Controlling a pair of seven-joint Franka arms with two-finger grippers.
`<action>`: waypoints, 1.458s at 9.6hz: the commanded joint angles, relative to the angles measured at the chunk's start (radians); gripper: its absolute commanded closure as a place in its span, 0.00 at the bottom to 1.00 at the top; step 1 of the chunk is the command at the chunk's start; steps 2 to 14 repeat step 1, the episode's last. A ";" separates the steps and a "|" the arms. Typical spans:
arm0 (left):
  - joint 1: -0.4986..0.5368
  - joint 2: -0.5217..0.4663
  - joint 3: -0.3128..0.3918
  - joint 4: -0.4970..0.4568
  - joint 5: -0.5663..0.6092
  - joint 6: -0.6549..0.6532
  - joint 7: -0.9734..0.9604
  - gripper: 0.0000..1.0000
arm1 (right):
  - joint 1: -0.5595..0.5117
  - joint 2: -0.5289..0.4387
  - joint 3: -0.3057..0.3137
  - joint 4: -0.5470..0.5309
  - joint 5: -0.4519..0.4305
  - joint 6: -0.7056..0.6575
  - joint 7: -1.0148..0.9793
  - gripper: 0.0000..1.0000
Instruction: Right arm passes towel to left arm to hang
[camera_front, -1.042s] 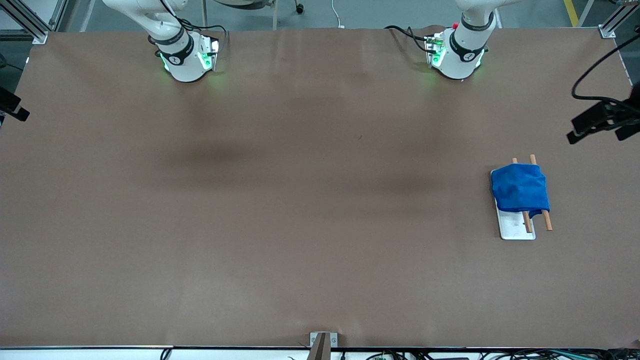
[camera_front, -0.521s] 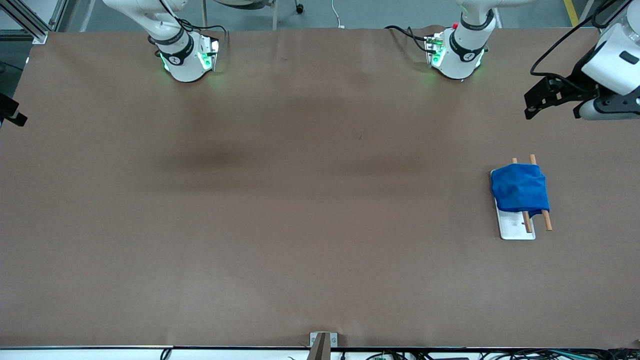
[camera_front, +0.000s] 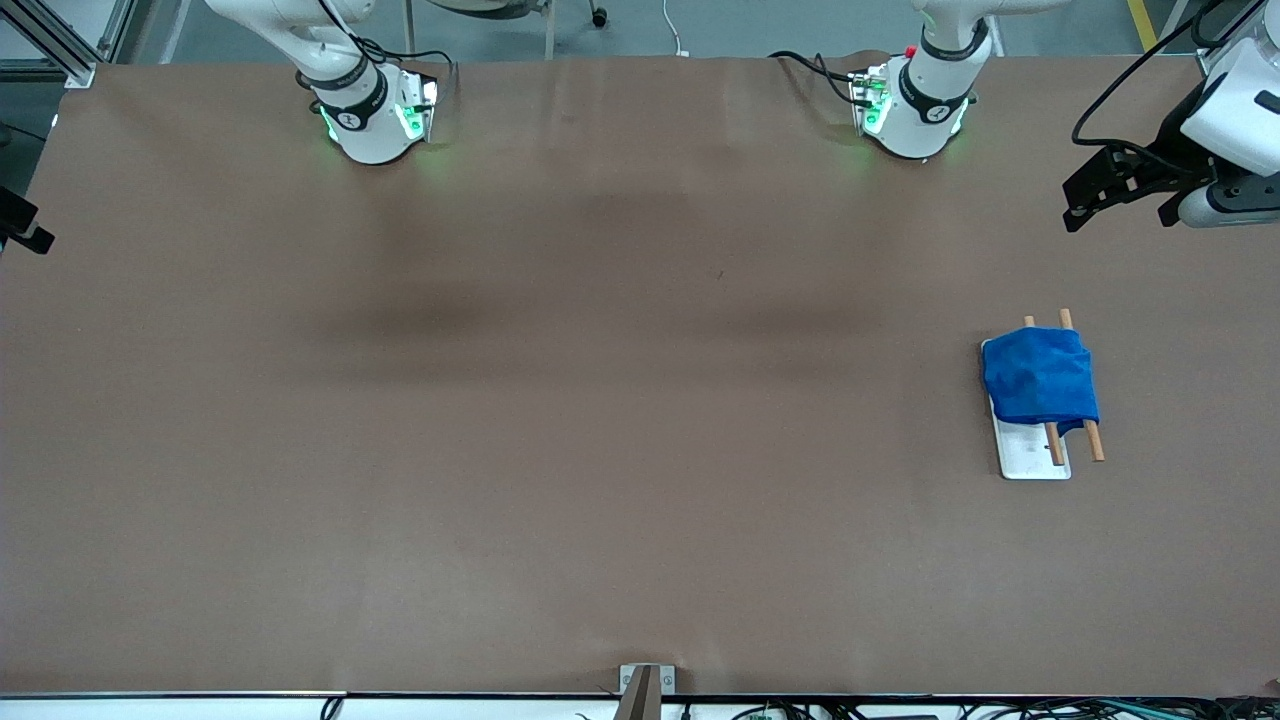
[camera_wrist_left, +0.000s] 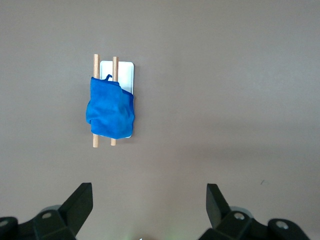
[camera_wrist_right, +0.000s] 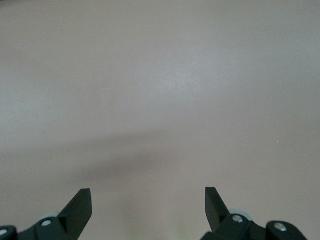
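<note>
table (camera_front: 600, 450): brown surface, spanning the whole front view, carrying both arm bases along its top edge and the rack toward the left arm's end.
right arm (camera_front: 350, 90): base sitting at the table's top edge, green lights glowing on it; upper links running out of the front view; waiting.
left arm (camera_front: 925, 95): base sitting at the top edge, green lights glowing; wrist section showing at the view's edge toward the left arm's end, up in the air.
left gripper (camera_wrist_left: 149, 207): hanging high over bare table at the left arm's end, well apart from the rack; fingers (camera_wrist_left: 80, 202) standing wide apart, holding nothing; black body also showing in the front view (camera_front: 1120, 185).
right gripper (camera_wrist_right: 148, 205): hanging over bare table, only a dark shadow band lying under it; fingers (camera_wrist_right: 80, 206) spread wide, holding nothing; only a black edge piece showing in the front view.
rack base (camera_front: 1030, 455): white flat rectangular plate, lying on the table toward the left arm's end, nearer to the front camera than the left arm's base.
towel (camera_front: 1038, 378): bright blue, bunched, draping over both dowels and covering the part of the plate farther from the front camera; a short loop sticking out at one corner in the left wrist view (camera_wrist_left: 110, 106); touching neither gripper.
wooden dowels (camera_front: 1092, 440): two thin rods lying side by side along the plate, ends poking out from both edges of the towel.
</note>
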 joint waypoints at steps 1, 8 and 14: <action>-0.001 0.016 -0.004 -0.015 0.007 0.010 0.020 0.00 | -0.010 -0.010 0.012 -0.001 0.013 0.002 -0.011 0.00; -0.001 0.016 -0.004 -0.015 0.007 0.010 0.020 0.00 | -0.010 -0.010 0.012 -0.001 0.013 0.002 -0.011 0.00; -0.001 0.016 -0.004 -0.015 0.007 0.010 0.020 0.00 | -0.010 -0.010 0.012 -0.001 0.013 0.002 -0.011 0.00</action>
